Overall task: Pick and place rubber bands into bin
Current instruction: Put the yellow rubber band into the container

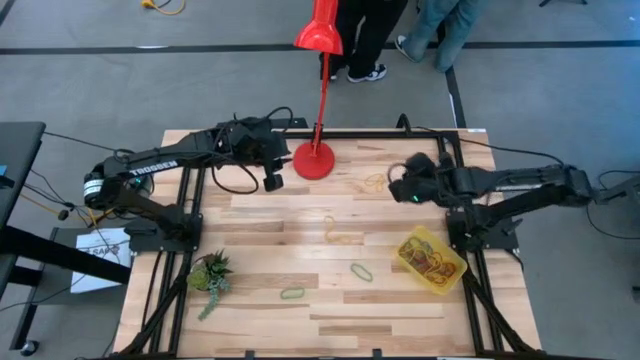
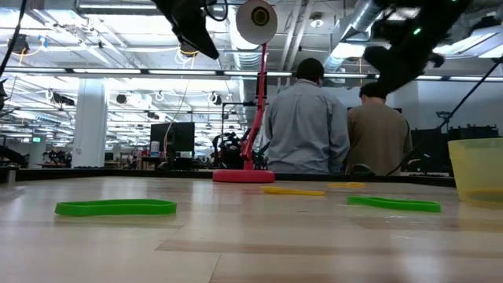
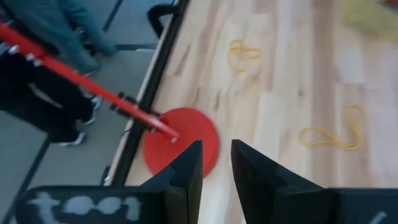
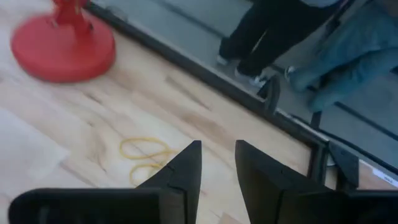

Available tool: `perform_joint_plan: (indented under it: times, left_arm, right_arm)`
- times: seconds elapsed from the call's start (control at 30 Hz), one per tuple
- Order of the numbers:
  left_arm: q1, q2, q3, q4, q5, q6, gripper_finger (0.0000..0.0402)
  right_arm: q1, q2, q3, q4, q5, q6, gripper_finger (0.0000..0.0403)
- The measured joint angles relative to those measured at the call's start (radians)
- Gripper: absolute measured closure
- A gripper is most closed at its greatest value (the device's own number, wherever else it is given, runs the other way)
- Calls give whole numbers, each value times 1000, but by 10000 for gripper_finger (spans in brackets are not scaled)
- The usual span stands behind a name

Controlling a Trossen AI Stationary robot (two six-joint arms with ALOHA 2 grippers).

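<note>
While both arms hang above the far half of the tabletop [image 1: 300, 300], I read my left tool [image 3: 216, 163] as parted by a narrow gap with nothing between its fingers, poised in the air just beside the red lamp base [image 1: 314, 160] and touching neither it nor the wood. My right tool [image 4: 217, 163] shows the same narrow empty gap; it hovers over the far right part of the tabletop, near a yellow band [image 4: 146, 155] that lies flat below and ahead of it, and it is not in contact with that band. From the high view I see the bin [image 1: 447, 282] near the right edge, set at an angle, with a tangle of red, yellow and orange bands [image 1: 428, 262] already inside. Loose rubber bands remain on the wood: a yellow one [image 1: 338, 236] around the middle, a green one [image 1: 361, 271] closer to the bin, and another green one [image 1: 292, 293] toward the near edge. A small leafy plant [image 1: 210, 275] sits at the near left. Two people [image 2: 338, 130] stand beyond the far edge with their backs to the table.
</note>
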Motion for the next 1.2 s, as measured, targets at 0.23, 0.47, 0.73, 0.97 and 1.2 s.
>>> perform_joint_plan:
  times: [0.23, 0.47, 0.73, 0.97, 1.2]
  left_arm:
    - [0, 0, 0, 9, 89, -14, 326]
    - [-5, 0, 0, 9, 99, -27, 326]
    - [-5, 0, 0, 8, 99, -46, 326]
    - [-7, 0, 0, 7, 99, -72, 326]
    - [-7, 0, 0, -37, 99, -85, 326]
  right_arm:
    - [-271, 183, 0, 201, -318, -252, 310]
    - [-406, 435, 0, 356, -448, -339, 310]
    - [-439, 629, 42, 358, -562, -293, 310]
    - [-457, 665, 65, 370, -553, -311, 310]
    - [-469, 656, 66, 351, -664, -280, 310]
